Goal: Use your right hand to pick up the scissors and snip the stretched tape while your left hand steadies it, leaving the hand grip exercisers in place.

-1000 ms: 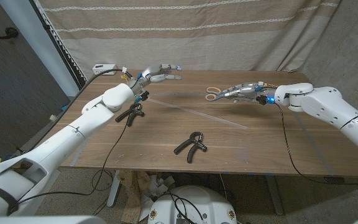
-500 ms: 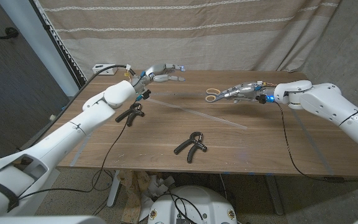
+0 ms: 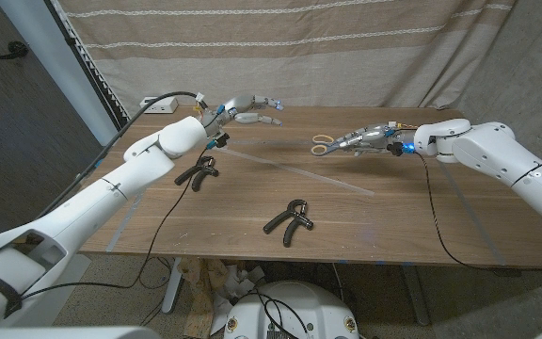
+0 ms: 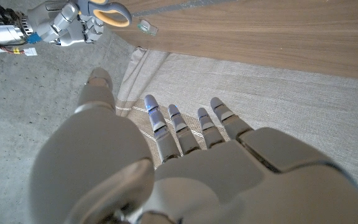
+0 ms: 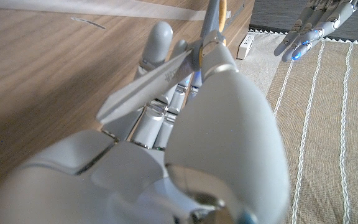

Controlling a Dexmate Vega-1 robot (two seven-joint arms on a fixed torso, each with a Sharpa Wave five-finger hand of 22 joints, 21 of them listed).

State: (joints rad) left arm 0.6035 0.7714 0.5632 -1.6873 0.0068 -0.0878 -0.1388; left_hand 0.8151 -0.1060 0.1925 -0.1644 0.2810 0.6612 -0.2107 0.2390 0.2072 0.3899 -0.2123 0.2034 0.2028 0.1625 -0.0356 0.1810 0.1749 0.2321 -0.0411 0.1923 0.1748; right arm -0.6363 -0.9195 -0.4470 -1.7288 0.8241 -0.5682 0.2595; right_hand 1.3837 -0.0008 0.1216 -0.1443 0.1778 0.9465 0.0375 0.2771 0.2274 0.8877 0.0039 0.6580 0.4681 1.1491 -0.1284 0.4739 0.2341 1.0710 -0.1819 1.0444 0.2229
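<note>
Nearest on the bench [image 3: 205, 226] lies one black exerciser [image 3: 288, 217], at the middle front, with a second exerciser [image 3: 197, 171] further back on the left; both sit apart from either hand.

Beyond them the tape [image 3: 294, 170] runs as a thin, pale, nearly clear strip, its long axis slanting from far left towards near right across the bench middle. In the right wrist view it shows as a whitish band [image 5: 104, 6] beyond the fingers.

The right hand [image 3: 370, 138] grips the scissors [image 3: 332, 142], fingers wrapped on the blades' length (orange loops pointing left, towards the bench middle). The steel blade [image 5: 148, 87] lies across the fingers in the wrist view. The tape lies to the near left of this hand, so it is likely the nearer hand to the strip's middle.

Farthest, the left hand [image 3: 245, 110] hovers over the far-left edge, fingers spread and holding nothing, just beyond the tape's far end. It seems it must come down onto the strip before any snip.
</note>
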